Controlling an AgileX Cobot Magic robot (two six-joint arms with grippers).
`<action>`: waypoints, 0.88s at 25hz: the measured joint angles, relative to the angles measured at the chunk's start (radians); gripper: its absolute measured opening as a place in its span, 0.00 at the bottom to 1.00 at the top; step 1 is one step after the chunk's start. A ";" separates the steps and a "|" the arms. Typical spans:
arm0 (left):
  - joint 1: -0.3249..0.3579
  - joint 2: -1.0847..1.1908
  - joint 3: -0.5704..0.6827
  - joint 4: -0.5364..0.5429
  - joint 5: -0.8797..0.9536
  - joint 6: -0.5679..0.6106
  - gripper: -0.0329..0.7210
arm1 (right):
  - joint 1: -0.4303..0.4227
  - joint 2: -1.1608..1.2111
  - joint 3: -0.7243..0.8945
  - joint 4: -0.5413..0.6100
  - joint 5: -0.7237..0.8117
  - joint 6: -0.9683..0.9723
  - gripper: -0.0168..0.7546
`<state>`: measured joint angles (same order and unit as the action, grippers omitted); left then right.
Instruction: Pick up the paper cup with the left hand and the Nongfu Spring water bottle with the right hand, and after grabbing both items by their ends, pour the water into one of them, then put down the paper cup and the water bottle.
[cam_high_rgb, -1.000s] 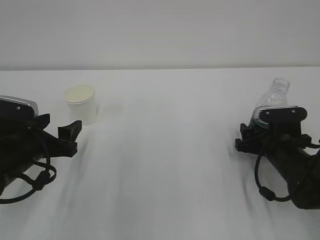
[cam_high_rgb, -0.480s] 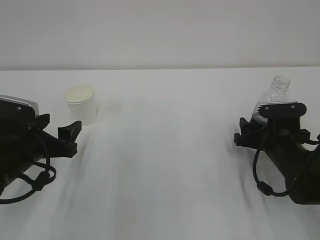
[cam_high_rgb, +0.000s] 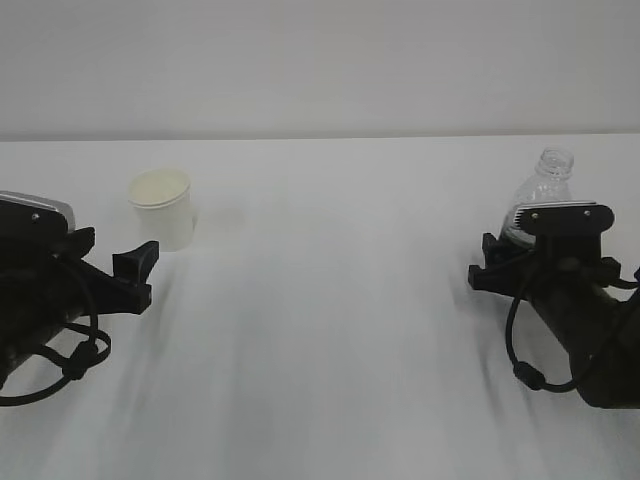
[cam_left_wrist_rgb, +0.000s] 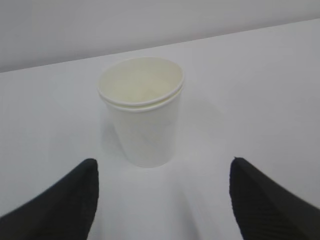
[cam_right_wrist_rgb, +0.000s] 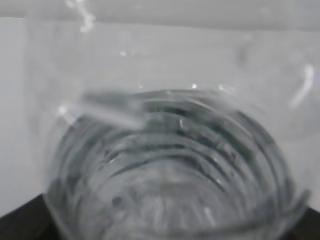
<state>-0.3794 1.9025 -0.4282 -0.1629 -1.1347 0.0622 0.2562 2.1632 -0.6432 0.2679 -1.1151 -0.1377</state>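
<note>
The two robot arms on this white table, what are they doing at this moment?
Each arm is lined up on one thing, and nothing is lifted. The left gripper is open, with the paper cup standing upright just ahead of its fingers, not touched. The right gripper is around the lower part of the capless water bottle, which fills the right wrist view; whether it grips the bottle I cannot tell. No pouring has begun.

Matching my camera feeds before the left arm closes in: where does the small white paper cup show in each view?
Exterior view: small white paper cup stands upper left, beyond the left gripper.
Left wrist view: cup centre, upright, ahead of the black fingertips.
Right wrist view: not in it; the clear ribbed bottle fills the picture.
Shared landmark: white table.
</note>
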 joint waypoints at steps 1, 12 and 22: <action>0.000 0.000 0.000 0.000 0.000 0.000 0.82 | 0.000 0.000 0.000 0.000 0.000 0.000 0.70; 0.001 0.000 0.000 -0.003 0.000 0.000 0.82 | 0.000 0.000 0.000 0.000 -0.006 0.000 0.66; 0.001 0.000 0.000 -0.004 0.000 0.001 0.81 | 0.000 0.000 0.000 0.000 -0.007 0.000 0.63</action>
<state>-0.3788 1.9025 -0.4282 -0.1669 -1.1347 0.0629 0.2562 2.1632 -0.6432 0.2679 -1.1218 -0.1377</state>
